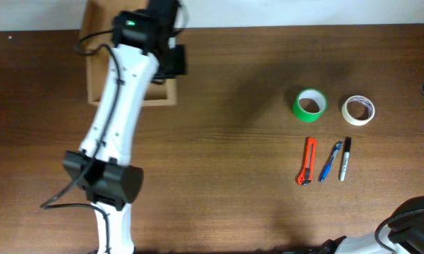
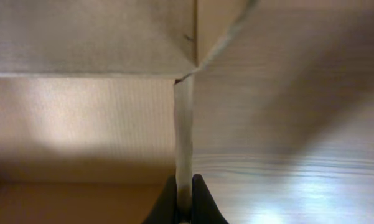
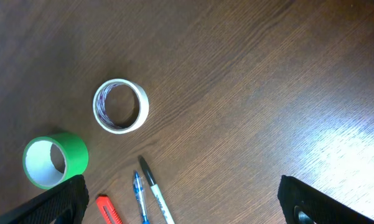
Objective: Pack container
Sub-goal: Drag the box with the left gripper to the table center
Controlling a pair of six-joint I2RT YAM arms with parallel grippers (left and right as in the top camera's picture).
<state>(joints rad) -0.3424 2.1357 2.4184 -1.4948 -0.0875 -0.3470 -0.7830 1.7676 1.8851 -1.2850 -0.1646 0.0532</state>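
Observation:
The tan cardboard container (image 1: 93, 74) sits at the table's far left, partly hidden under my left arm. My left gripper (image 1: 171, 60) is at its right side. In the left wrist view the jaws (image 2: 184, 198) are shut on the thin edge of a cardboard panel (image 2: 183, 134) of the container; I cannot tell whether it is wall or flap. The container's inner faces (image 2: 81, 112) fill the left of that view. My right gripper (image 3: 196, 211) is open and empty above the table near the front right.
On the right lie a green tape roll (image 1: 310, 104) (image 3: 55, 159), a white tape roll (image 1: 358, 110) (image 3: 120, 106), an orange box cutter (image 1: 307, 161) (image 3: 109, 211), a blue pen (image 1: 331, 161) (image 3: 139, 199) and a black marker (image 1: 345, 158) (image 3: 154, 190).

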